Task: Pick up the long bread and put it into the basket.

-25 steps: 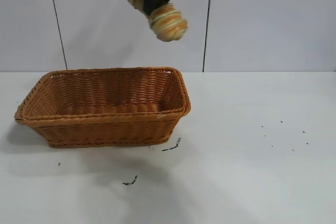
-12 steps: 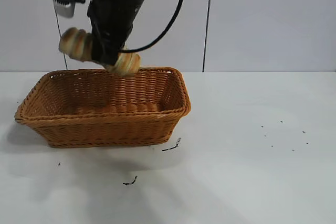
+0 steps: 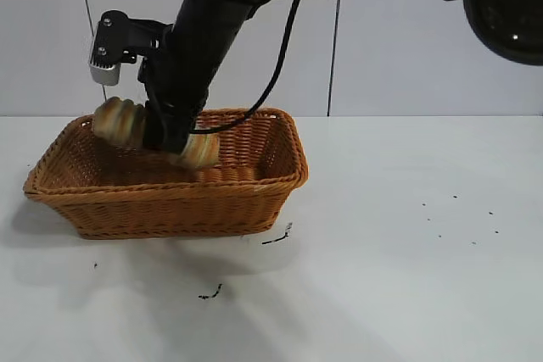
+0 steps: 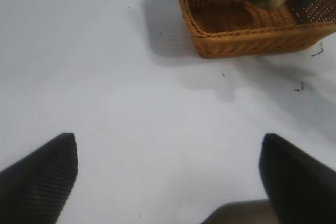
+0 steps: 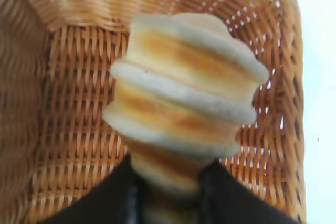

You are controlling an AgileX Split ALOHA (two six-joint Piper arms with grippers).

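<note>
Right hand (image 3: 167, 135) lowered into the basket (image 3: 254, 201), pinching the long bread (image 3: 119, 120) around its middle. Loaf lying roughly crosswise in the grip, one ridged end poking out toward the basket's left side, the other end (image 3: 202, 150) showing on the far side of the fingers. Held above the wicker floor, below or about level with the braided rim; cannot tell whether touching the bottom yet. From the right wrist view, striped ridges of the long bread (image 5: 184, 103) facing the camera, dark fingers (image 5: 157, 198) clamped on the near portion, basket weave (image 5: 68, 129) directly beneath.

Probably light and somewhat soft, with ridges giving decent purchase, so a mid-length pinch across the narrow width looks sensible; too much squeeze likely to dent it. No real fragility risk from a short drop onto wicker.

Left hand (image 4: 168, 182) parked well apart over the bare tabletop (image 4: 131, 103), fingers spread wide, holding nothing
</note>
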